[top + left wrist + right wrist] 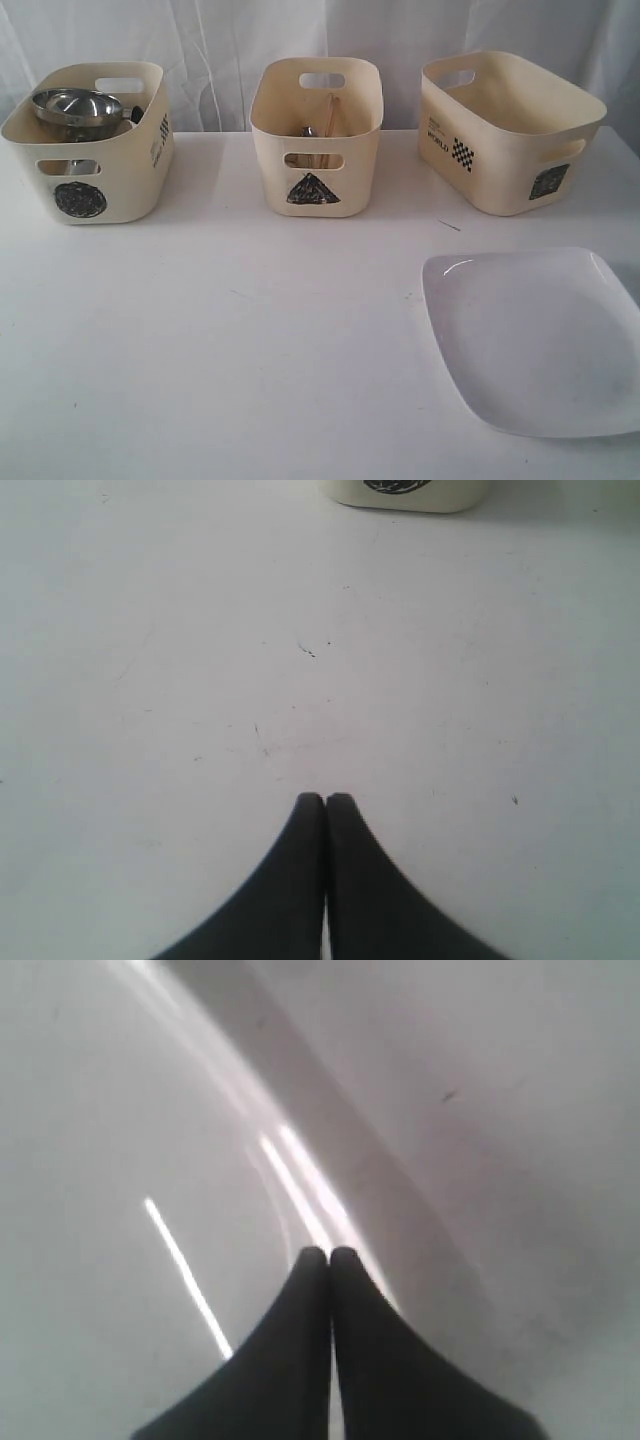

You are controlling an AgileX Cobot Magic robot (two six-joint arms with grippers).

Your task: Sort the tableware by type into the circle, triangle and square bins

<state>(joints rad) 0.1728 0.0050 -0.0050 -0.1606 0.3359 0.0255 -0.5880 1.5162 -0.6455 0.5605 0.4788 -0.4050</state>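
Three cream bins stand in a row at the back of the white table. The circle bin on the left holds a steel bowl on top of other steel ware. The triangle bin in the middle holds wooden chopsticks and steel cutlery. The square bin on the right shows nothing inside. A large white squarish plate lies at the front right. My left gripper is shut over bare table, the circle bin's base ahead. My right gripper is shut over the plate's rim. Neither gripper shows in the exterior view.
White curtains hang behind the bins. The table is bare white between the bins and its front edge, apart from small dark specks.
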